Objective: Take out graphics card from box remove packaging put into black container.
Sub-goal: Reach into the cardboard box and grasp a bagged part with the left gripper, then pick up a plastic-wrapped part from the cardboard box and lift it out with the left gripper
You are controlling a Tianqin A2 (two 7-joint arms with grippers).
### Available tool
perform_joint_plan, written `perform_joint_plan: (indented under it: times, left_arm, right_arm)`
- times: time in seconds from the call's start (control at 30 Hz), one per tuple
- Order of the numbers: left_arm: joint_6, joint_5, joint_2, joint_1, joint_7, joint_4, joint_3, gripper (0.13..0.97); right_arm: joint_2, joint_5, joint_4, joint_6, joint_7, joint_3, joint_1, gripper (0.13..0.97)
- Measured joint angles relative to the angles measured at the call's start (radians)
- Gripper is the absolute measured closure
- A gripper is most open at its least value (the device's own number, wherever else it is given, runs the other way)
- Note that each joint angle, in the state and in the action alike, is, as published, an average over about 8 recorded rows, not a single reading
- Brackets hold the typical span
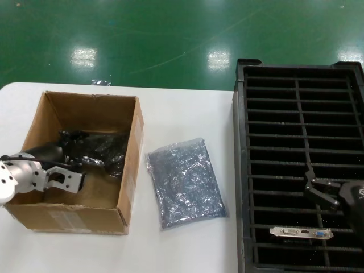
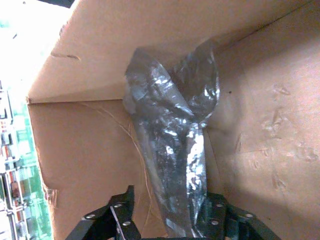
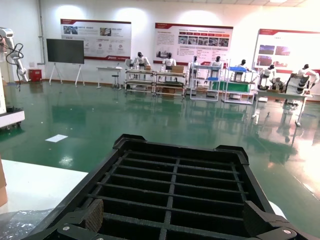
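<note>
The brown box (image 1: 132, 149) stands on the table at the left. My left gripper (image 1: 77, 170) reaches into it to a single bag (image 1: 105, 151). In the left wrist view the crinkly silver-grey bag (image 2: 170, 125) stands between the open fingers of that gripper (image 2: 172, 202), against one finger (image 2: 216, 217) and apart from the other. A flat bag of packaging (image 1: 185, 182) lies on the table beside the box. A graphics card's silver bracket (image 1: 301, 232) shows in a near slot of the black container (image 1: 242, 170). My right gripper (image 1: 315, 187) hovers open and empty over the container (image 3: 175, 175).
The white table (image 1: 182, 114) ends at the far side against a green floor. The container fills the right side, its near-left corner close to the loose bag. Box walls (image 2: 90, 150) close in round the left gripper.
</note>
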Motion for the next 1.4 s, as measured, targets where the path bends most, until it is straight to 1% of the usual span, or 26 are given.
perform_joint_plan:
  times: [0.13, 0.27, 0.53, 0.57, 0.83, 0.97, 1.17, 1.27, 1.4]
  left_arm:
    - [0.001, 0.028, -0.020, 0.029, -0.054, -0.061, 0.009, 0.676]
    - [0.004, 0.056, -0.039, 0.057, -0.104, -0.118, 0.015, 0.676]
    - [0.009, 0.113, -0.074, 0.103, -0.196, -0.218, 0.017, 0.837]
    - [0.009, 0.119, -0.078, 0.108, -0.205, -0.227, 0.017, 0.837]
    - [0.015, 0.160, -0.109, 0.149, -0.273, -0.307, 0.006, 0.931]
    - [0.010, 0.171, -0.122, 0.166, -0.293, -0.336, -0.002, 0.941]
    - [-0.014, 0.171, -0.138, 0.189, -0.308, -0.375, -0.021, 0.957]
    - [-0.023, 0.180, -0.149, 0.211, -0.329, -0.419, -0.041, 0.958]
    - [-0.027, 0.213, -0.167, 0.254, -0.379, -0.506, -0.086, 0.958]
  right_arm:
    - [0.000, 0.000, 0.000, 0.000, 0.000, 0.000, 0.000, 0.129]
    - [0.000, 0.000, 0.000, 0.000, 0.000, 0.000, 0.000, 0.129]
    - [0.000, 0.000, 0.000, 0.000, 0.000, 0.000, 0.000, 0.129]
    - [0.000, 0.000, 0.000, 0.000, 0.000, 0.000, 0.000, 0.129]
    - [0.000, 0.000, 0.000, 0.000, 0.000, 0.000, 0.000, 0.129]
    - [0.000, 0.000, 0.000, 0.000, 0.000, 0.000, 0.000, 0.129]
    - [0.000, 0.000, 0.000, 0.000, 0.000, 0.000, 0.000, 0.129]
    - [0.000, 0.000, 0.000, 0.000, 0.000, 0.000, 0.000, 0.129]
    - [0.000, 0.000, 0.000, 0.000, 0.000, 0.000, 0.000, 0.129]
